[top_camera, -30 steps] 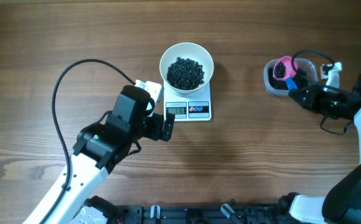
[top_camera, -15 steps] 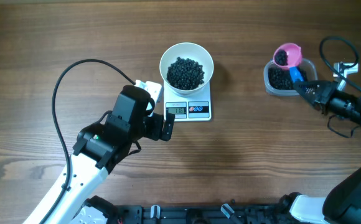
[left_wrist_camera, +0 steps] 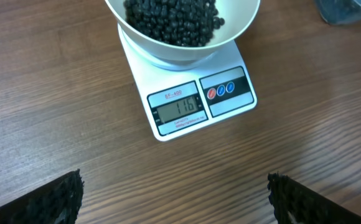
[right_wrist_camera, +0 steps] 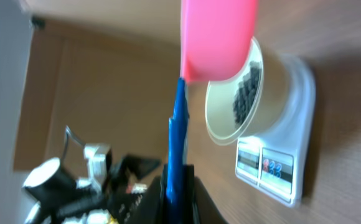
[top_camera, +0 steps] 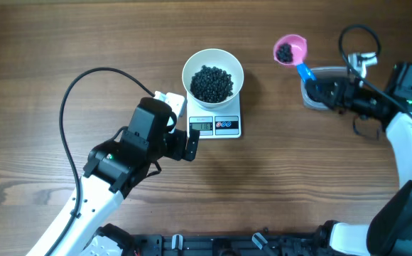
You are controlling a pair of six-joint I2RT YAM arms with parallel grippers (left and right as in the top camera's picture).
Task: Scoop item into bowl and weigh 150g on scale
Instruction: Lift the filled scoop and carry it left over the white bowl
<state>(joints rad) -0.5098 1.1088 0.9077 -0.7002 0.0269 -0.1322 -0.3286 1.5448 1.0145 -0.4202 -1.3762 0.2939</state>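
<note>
1. Clamping the blue handle [top_camera: 305, 71] of a pink plastic scoop [top_camera: 291, 48], the right claw [top_camera: 321, 89] holds tiny black beads [top_camera: 284, 52] aloft.
2. The round white bowl [top_camera: 187, 71], atop the small white scale [top_camera: 224, 126], lies leftward (scoop end leading).
3. Left claw [left_wrist_camera: 174, 193] gapes empty.

The worktop [top_camera: 320, 178] is a dark brown, wood-grained board, its long streaks running left to right in the overhead view, where it fills nearly the whole picture. Light falls evenly from above and leaves only soft, short shadows. In the left wrist view a faint pale sheen lies over the wood towards the right side. In the right wrist view a blurred grey area [right_wrist_camera: 3, 74] lies past the worktop's edge; whether it is wall or floor cannot be told
</note>
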